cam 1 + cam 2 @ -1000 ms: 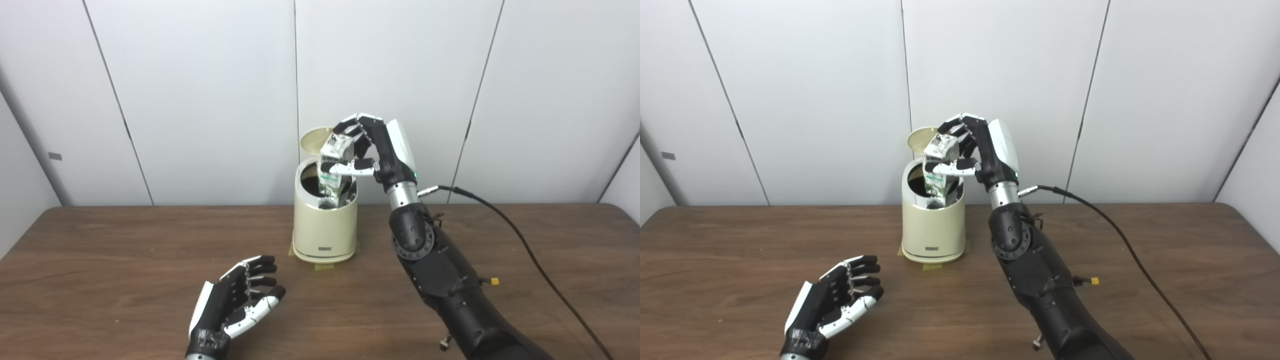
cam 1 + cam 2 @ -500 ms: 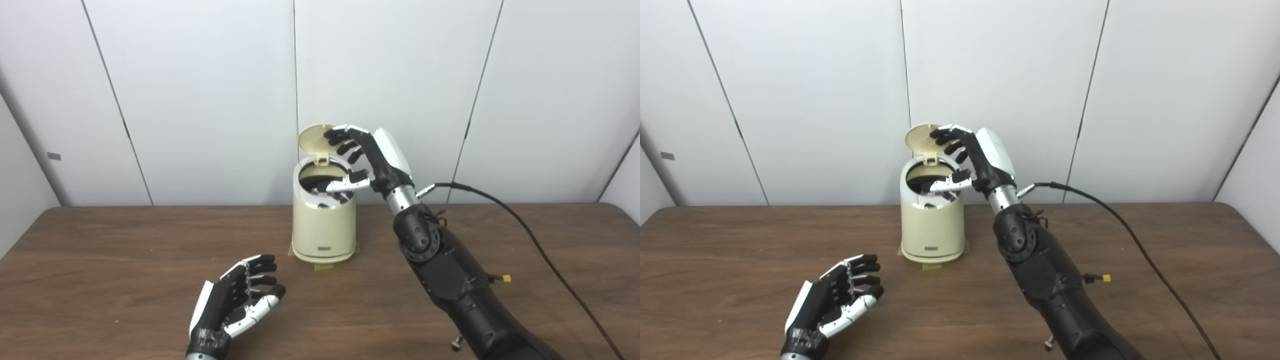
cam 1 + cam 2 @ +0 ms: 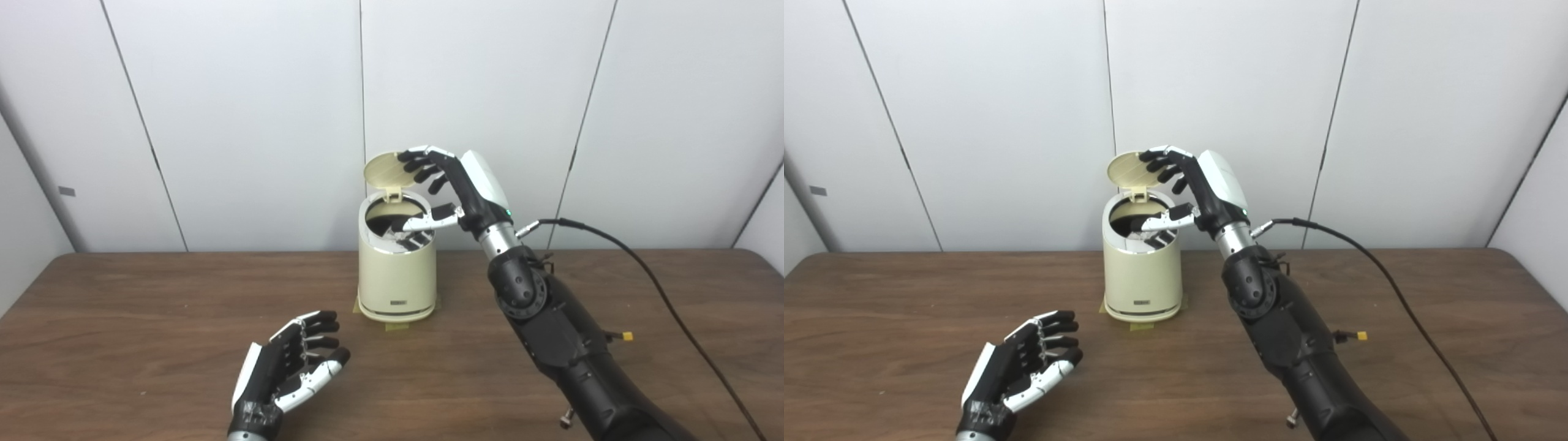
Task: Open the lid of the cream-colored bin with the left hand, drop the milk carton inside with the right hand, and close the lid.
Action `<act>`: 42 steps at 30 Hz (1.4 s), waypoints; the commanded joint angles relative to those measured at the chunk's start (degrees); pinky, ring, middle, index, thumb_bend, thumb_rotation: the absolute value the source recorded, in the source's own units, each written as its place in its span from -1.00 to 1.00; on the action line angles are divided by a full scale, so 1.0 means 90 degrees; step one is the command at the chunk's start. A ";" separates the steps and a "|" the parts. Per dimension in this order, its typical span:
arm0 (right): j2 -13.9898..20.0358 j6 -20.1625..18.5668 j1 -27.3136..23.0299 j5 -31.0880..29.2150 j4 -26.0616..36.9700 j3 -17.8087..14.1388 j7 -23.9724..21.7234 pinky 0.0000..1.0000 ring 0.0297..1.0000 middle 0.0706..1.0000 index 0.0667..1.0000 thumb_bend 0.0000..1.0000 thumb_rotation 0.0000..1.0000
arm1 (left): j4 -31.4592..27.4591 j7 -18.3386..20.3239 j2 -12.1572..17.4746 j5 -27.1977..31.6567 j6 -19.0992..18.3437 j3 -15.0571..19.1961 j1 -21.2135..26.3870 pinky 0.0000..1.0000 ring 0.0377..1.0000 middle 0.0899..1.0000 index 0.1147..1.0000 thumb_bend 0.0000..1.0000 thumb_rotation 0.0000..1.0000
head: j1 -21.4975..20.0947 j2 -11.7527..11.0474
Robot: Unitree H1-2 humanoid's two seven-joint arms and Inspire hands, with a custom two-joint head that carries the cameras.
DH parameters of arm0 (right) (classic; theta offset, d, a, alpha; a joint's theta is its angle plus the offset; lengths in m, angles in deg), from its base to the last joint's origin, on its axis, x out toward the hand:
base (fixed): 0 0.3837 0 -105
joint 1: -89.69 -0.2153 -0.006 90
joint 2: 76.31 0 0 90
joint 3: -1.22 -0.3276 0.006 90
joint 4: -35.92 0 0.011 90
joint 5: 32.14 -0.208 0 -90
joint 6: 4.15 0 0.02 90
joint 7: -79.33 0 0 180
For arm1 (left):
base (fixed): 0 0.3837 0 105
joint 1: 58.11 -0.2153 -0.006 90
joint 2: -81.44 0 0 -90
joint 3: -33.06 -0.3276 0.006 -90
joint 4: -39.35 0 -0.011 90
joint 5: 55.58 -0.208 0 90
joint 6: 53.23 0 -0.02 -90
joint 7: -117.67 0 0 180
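The cream-colored bin (image 3: 397,283) stands at the middle back of the wooden table (image 3: 122,318), its round lid (image 3: 385,169) tipped up behind the opening. My right hand (image 3: 448,187) hovers open over the bin's mouth, fingertips by the lid's edge, thumb across the rim, holding nothing. A bit of the milk carton shows in the opening by my right thumb's tip; the dark inside of the bin hides the rest. My left hand (image 3: 288,369) rests open near the table's front, palm half up, well short of the bin.
Yellow tape patches (image 3: 398,326) mark the bin's foot. A black cable (image 3: 1372,269) runs from my right wrist across the right side of the table. White wall panels stand right behind the bin.
My right hand let go of the milk carton, which dropped mostly out of sight into the bin. The hand then opened and stayed near the lid. The left hand stayed still.
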 commanded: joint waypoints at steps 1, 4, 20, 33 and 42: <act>0.0136 0.0334 -0.0100 -0.0111 0.0434 -0.0091 0.0035 -0.06 0.22 0.43 0.36 0.79 -0.63 | -0.0215 0.0017 0.0007 0.0061 0.0133 0.0000 0.0236 0.11 0.36 0.44 0.42 0.30 -0.49 | 0.0003 0.0006; 0.0140 0.0669 0.0091 -0.0258 0.0728 -0.0222 0.0125 -0.11 0.18 0.42 0.34 0.76 -0.67 | -0.0192 0.0014 0.0013 0.0044 0.0163 -0.0005 0.0241 0.10 0.34 0.44 0.42 0.29 -0.50 | 0.0004 -0.0002; 0.0049 0.1090 0.2674 -0.2384 0.3257 -0.1288 -0.0458 -0.33 -0.17 0.20 0.34 0.48 -0.60 | 0.0109 0.0034 0.0076 0.0122 0.0393 0.0041 0.0356 0.09 0.31 0.41 0.40 0.34 -0.43 | -0.0033 -0.0237; -0.0146 0.0474 0.4082 -0.2803 0.3921 -0.1454 -0.0965 0.28 0.49 0.63 0.65 0.47 -0.51 | -0.0144 0.0001 0.0182 0.0093 0.0477 0.0098 0.0423 0.20 0.40 0.51 0.58 0.38 -0.57 | 0.0116 -0.0458; -0.0118 0.0425 0.4200 -0.2809 0.3953 -0.1518 -0.1187 0.36 0.53 0.68 0.70 0.62 -0.17 | -0.0337 0.0365 0.0799 -0.0201 -0.0194 0.0048 0.1902 0.73 0.93 0.96 1.00 0.72 -0.37 | 0.0135 -0.0593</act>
